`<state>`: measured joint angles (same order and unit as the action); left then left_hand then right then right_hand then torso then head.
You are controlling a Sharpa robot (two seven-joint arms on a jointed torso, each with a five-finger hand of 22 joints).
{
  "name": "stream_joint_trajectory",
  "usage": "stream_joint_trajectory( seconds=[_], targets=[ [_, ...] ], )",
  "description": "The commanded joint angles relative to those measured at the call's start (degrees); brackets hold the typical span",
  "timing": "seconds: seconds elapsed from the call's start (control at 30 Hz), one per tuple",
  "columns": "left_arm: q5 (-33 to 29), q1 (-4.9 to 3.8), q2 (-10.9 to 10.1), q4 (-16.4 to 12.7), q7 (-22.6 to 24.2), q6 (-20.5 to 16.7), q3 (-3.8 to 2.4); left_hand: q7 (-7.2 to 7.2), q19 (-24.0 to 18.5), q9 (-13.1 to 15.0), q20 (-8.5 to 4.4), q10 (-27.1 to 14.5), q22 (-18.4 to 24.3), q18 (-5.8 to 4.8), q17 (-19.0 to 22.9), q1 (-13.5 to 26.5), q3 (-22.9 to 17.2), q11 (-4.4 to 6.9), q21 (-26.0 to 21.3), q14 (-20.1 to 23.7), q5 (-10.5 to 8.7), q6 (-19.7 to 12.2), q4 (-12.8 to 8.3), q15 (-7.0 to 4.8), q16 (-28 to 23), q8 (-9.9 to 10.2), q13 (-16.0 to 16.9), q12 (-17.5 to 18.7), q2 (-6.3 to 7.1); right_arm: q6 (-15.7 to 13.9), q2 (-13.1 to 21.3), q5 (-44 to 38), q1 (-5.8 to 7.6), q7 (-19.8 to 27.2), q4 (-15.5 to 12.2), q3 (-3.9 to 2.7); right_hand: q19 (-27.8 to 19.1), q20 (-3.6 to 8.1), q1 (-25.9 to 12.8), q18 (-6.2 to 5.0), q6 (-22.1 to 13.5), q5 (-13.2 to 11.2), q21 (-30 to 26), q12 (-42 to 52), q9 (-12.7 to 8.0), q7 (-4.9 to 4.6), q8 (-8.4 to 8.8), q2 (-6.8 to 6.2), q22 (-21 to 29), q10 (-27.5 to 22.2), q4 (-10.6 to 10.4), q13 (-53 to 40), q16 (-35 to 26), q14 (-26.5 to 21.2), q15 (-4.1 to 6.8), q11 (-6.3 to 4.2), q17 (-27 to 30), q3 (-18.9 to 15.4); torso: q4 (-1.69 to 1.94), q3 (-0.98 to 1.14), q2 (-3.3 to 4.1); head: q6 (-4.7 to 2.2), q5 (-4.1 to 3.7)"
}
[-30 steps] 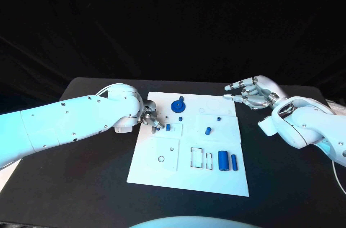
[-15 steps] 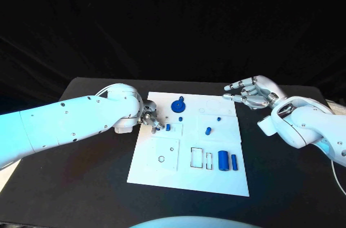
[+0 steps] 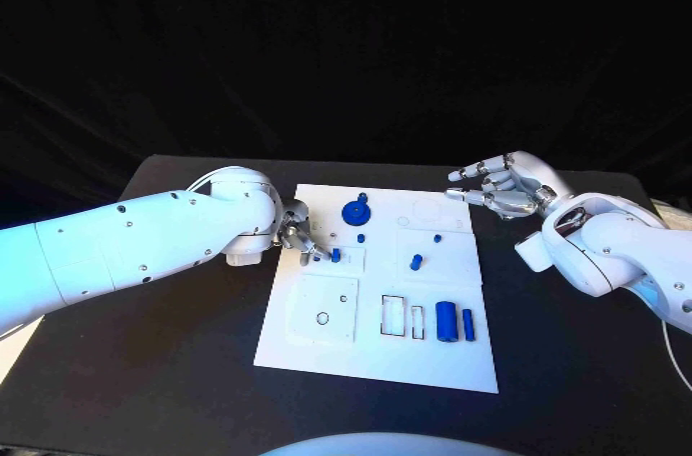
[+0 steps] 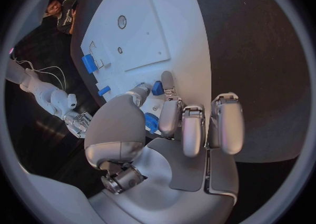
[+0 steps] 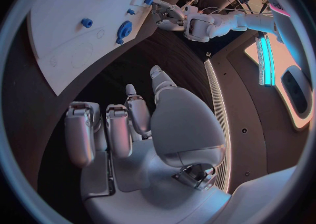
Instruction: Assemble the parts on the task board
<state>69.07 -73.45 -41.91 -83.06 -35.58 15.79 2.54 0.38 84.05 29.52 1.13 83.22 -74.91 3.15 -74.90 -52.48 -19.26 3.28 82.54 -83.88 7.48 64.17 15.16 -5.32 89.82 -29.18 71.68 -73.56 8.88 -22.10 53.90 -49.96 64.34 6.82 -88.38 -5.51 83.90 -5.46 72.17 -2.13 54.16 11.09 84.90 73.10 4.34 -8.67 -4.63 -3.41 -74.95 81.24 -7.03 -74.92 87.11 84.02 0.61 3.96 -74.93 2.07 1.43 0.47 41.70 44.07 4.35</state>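
- Small blue part (image 3: 335, 256) on the white task board (image 3: 332, 326), near its edge beside the left hand, right at that hand's fingertips; also seen at the fingertips in the left wrist view (image 4: 157, 87).
- Left hand (image 3: 296, 230) low over the board's edge, fingers (image 4: 170, 117) curled toward the small part; cannot tell whether actually pinched or only touched.
- Blue gear (image 3: 356, 212) farther along the board, just beyond the left hand.
- Blue peg (image 3: 415, 262) mid-board, between the two hands.
- Blue cylinder (image 3: 447, 321) and slimmer blue bar (image 3: 469, 323) side by side, well away from both hands.
- Right hand (image 3: 500, 188) raised off the board's far corner, fingers loosely curled and apart, holding nothing.
- Black table (image 3: 159, 376) beneath everything.
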Motion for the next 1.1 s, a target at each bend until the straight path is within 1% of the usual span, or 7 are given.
stream_joint_trajectory(
  seconds=[0.03,0.37,0.83,0.97,1.03,1.07,1.1],
  targets=[
    [-0.4,0.02,-0.4,-0.5,0.0,-1.7,-0.11,-0.09,1.4,-0.2,-0.28,0.4,-7.0,-0.85,-15.1,-0.5,0.8,-0.12,0.1,-6.1,-0.17,0.4,0.3,-0.30,0.2,-0.2,0.1,0.2,-0.51,0.7,-0.1,0.0,-0.03,0.3,0.1,-0.01,0.8,0.19,-0.1,-0.35,0.5,0.2,-0.4,0.1,0.1,0.00,-0.28,0.59,-3.4,0.2,0.1,-3.8,-0.3,4.8,0.09,-0.31,-10.0,-0.4,0.01,0.03,-0.03,-0.03,-0.01],
    [-4.9,-0.08,-1.9,-1.3,1.0,-6.9,-0.65,0.01,1.1,-0.6,-0.28,0.0,-6.4,-0.68,-15.1,-2.1,2.6,-0.13,-0.5,-6.1,0.08,0.1,0.6,-0.31,0.2,-0.3,-0.6,0.9,-1.30,0.8,-0.3,0.0,-0.12,0.4,0.3,0.00,0.8,0.19,-0.1,-0.35,0.5,0.2,-0.4,0.1,0.1,0.00,-0.28,0.59,-3.4,0.2,0.1,-3.8,-0.3,4.8,0.09,-0.31,-10.0,-0.4,-0.02,0.01,0.02,-0.13,-0.02],
    [-10.6,-0.28,-3.5,-1.6,2.4,-8.6,-1.32,0.18,0.7,-0.9,-0.25,-0.3,-5.9,-0.53,-15.1,-3.5,3.7,-0.24,-1.1,-6.1,0.16,-0.4,0.6,-0.27,0.2,-0.3,-1.2,1.6,-1.79,0.9,-0.4,-0.2,-0.34,0.4,0.5,0.01,0.8,0.20,-0.1,-0.35,0.5,0.3,-0.4,0.2,0.1,0.00,-0.27,0.71,-3.4,0.2,0.0,-3.9,-0.3,4.8,0.09,-0.31,-10.0,-0.6,0.04,0.01,0.00,-0.18,-0.11],
    [-10.8,-0.35,-3.5,-1.4,3.0,-9.3,-1.37,0.23,0.6,-1.1,-0.24,-0.6,-5.6,-0.44,-15.1,-5.5,3.5,-0.27,-1.4,-6.1,0.29,-0.8,0.1,-0.26,0.2,-0.4,-1.6,2.1,-2.78,0.9,-0.4,-0.2,-0.36,0.4,0.5,0.01,0.8,0.20,-0.1,-0.35,0.5,0.3,-0.4,0.2,0.1,0.00,-0.27,0.71,-3.4,0.2,0.0,-3.9,-0.3,4.8,0.09,-0.31,-10.0,-0.6,0.03,0.03,-0.01,-0.28,-0.07],
    [-10.8,-0.38,-3.4,-1.4,5.0,-11.2,-1.37,0.69,-0.5,-1.5,-0.23,-2.7,-3.8,0.09,-15.1,-8.1,2.5,-0.58,-3.2,-6.1,0.41,-2.5,-1.1,-0.24,0.2,0.2,-5.5,5.9,-3.23,0.9,-0.4,-0.2,-0.37,0.4,0.5,0.01,0.8,0.20,-0.1,-0.35,0.5,0.3,-0.4,0.2,0.1,0.00,-0.27,0.71,-3.4,0.2,0.0,-3.9,-0.3,4.8,0.09,-0.31,-10.0,-0.6,0.03,0.04,0.00,-0.43,-0.04],
    [-11.0,-0.40,-3.4,-1.5,6.8,-12.6,-1.37,1.11,-2.0,-1.8,-0.19,-5.1,-1.4,0.76,-15.1,-10.3,1.2,-0.90,-5.6,-6.1,0.52,-3.9,-2.2,-0.14,0.2,0.8,-9.5,10.1,-3.22,0.9,-0.4,-0.2,-0.37,0.4,0.5,0.01,0.8,0.20,-0.1,-0.35,0.5,0.3,-0.4,0.2,0.1,0.00,-0.27,0.71,-3.4,0.2,0.0,-3.9,-0.3,4.8,0.09,-0.31,-10.0,-0.6,0.03,0.05,-0.01,-0.50,-0.04],
    [-11.3,-0.41,-3.2,-1.5,9.0,-14.1,-1.36,1.81,-4.5,-2.2,-0.04,-9.2,2.3,1.73,-13.9,-12.5,-0.5,-1.52,-9.4,-5.7,0.47,-5.7,-3.1,0.29,-0.7,1.5,-15.2,16.4,-2.94,0.9,-0.4,-0.2,-0.38,0.4,0.5,0.01,0.8,0.20,-0.1,-0.35,0.5,0.3,-0.4,0.2,0.1,0.00,-0.27,0.71,-3.4,0.2,0.0,-3.9,-0.3,4.8,0.09,-0.31,-10.0,-0.6,0.04,0.05,-0.03,-0.55,-0.05]
  ],
)
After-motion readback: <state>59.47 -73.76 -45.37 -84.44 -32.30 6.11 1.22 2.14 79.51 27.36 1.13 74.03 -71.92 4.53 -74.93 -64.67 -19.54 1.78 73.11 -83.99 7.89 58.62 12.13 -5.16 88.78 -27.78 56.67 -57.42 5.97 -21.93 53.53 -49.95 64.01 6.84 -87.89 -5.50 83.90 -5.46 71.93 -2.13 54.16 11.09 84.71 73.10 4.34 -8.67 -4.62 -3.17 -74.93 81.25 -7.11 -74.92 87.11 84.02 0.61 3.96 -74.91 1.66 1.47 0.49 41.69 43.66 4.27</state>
